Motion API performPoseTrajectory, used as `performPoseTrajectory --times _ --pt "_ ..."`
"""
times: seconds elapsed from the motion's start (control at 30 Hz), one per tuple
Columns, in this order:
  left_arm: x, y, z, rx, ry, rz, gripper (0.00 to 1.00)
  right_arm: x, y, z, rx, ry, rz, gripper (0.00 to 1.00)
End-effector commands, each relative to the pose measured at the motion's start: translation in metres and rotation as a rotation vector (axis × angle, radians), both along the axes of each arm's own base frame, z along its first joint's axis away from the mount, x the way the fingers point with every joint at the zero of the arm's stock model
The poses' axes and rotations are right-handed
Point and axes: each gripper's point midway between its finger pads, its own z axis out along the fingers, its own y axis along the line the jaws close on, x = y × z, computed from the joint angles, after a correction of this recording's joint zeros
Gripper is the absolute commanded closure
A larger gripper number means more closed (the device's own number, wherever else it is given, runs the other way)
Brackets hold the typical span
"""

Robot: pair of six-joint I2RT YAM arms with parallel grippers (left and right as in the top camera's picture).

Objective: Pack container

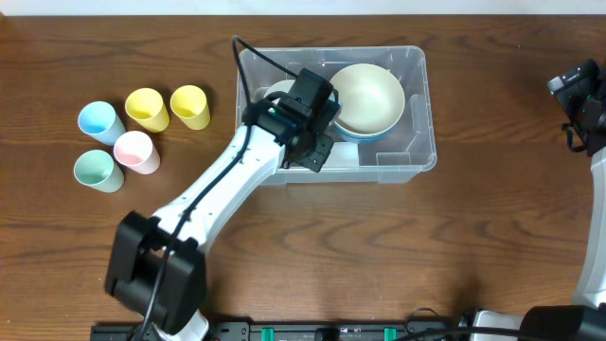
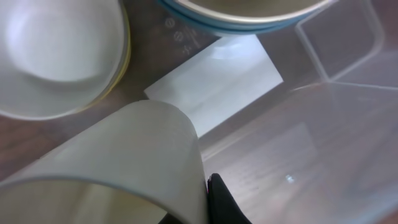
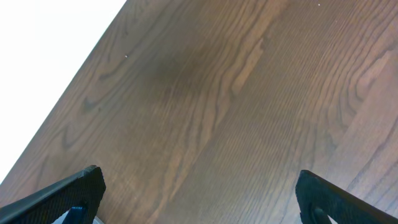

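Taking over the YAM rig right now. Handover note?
Left gripper: above the container, shut on a pale cup, not yet released.
Right gripper: open, empty, over the table at the right.
Done: cream bowl on blue bowl, and white bowl, are in the container.
Left: set this cup down, then pack the blue cup, yellow cups, pink cup and green cup.

I work over 1 desk (image 1: pixel 492 237), a dark brown wood-grain top that fills nearly all I can see, its grain running left to right. Beyond its far edge lies a pale white strip (image 1: pixel 312 6); whether wall or floor, I cannot tell. On my right side, a bright white area (image 3: pixel 43 56) borders the desk's edge. The light is soft and even, and the shadows are faint.
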Motion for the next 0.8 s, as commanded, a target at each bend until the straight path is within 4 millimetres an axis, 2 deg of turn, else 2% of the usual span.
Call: performPoseTrajectory --times 0.0,0.2,0.47,0.77 --pt "0.005 -0.005 -0.002 -0.005 -0.014 -0.02 0.94 -0.002 -0.003 0.005 -0.006 -0.015 -0.019 0.01" --pt "0.007 -0.023 0.002 -0.024 -0.063 -0.076 0.94 -0.002 -0.003 0.005 -0.006 -0.015 -0.019 0.01" --pt "-0.008 -0.051 0.003 -0.027 -0.089 -0.18 0.94 -0.002 -0.003 0.005 -0.006 -0.015 -0.019 0.01" --pt "-0.011 -0.051 -0.008 -0.012 -0.092 -0.194 0.94 -0.002 -0.003 0.005 -0.006 -0.015 -0.019 0.01"
